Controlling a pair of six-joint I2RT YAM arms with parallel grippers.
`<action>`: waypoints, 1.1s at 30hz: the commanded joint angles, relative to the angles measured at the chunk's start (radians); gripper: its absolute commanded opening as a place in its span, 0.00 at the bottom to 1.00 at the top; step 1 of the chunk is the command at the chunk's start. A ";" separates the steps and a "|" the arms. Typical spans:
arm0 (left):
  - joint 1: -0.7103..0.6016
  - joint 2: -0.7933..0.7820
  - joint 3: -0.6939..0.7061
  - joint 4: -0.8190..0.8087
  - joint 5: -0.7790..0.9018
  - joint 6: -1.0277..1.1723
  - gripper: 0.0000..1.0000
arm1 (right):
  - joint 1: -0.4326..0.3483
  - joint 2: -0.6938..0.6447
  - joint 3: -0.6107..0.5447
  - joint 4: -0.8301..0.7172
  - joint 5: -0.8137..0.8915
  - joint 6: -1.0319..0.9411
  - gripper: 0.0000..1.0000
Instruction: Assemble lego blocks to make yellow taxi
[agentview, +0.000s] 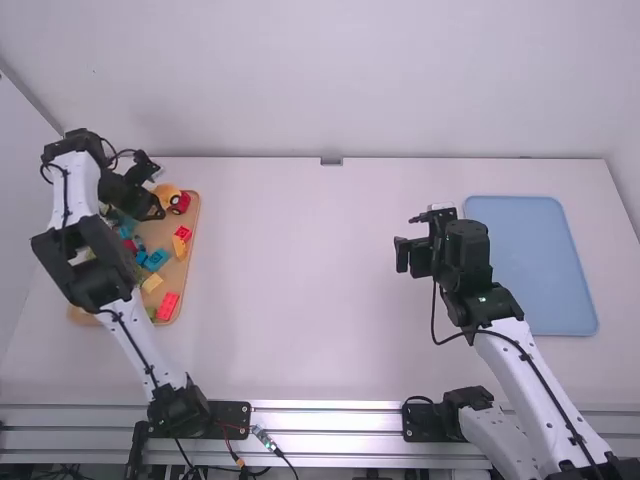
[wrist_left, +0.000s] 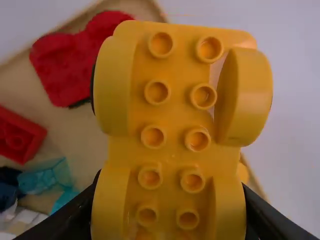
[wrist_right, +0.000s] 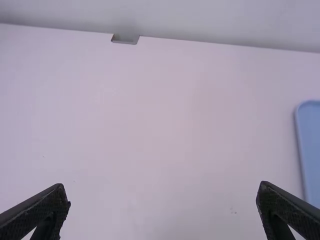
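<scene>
At the far end of the wooden tray, my left gripper (agentview: 154, 188) is over the blocks. In the left wrist view the left gripper (wrist_left: 169, 205) is shut on a yellow car body (wrist_left: 175, 120) with rounded fenders and two rows of studs facing the camera; its lower end is cut off by the view's edge. In the high view yellow shows beside the fingers (agentview: 166, 194). Behind the car body lies a red piece (wrist_left: 65, 60), and a red brick (wrist_left: 20, 135) is near it. My right gripper (agentview: 408, 240) stands open over the table's right half; in the right wrist view the right gripper (wrist_right: 164, 196) has nothing between its fingers.
The wooden tray (agentview: 193, 240) at the left holds red, blue, teal and yellow bricks, partly under the left arm. A flat blue tray (agentview: 535, 265) lies at the right, beside the right arm. A small metal bracket (agentview: 331, 161) sits at the table's far edge.
</scene>
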 joint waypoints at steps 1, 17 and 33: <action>-0.081 0.008 0.013 -0.011 0.004 0.021 0.40 | 0.002 -0.002 0.034 0.003 0.004 -0.011 0.99; -0.453 0.007 -0.096 0.148 -0.047 -0.007 0.26 | 0.002 -0.002 0.034 0.003 0.004 -0.008 0.99; -0.642 -0.155 -0.463 0.420 -0.150 -0.036 0.16 | 0.002 -0.002 0.034 -0.003 0.005 -0.009 0.99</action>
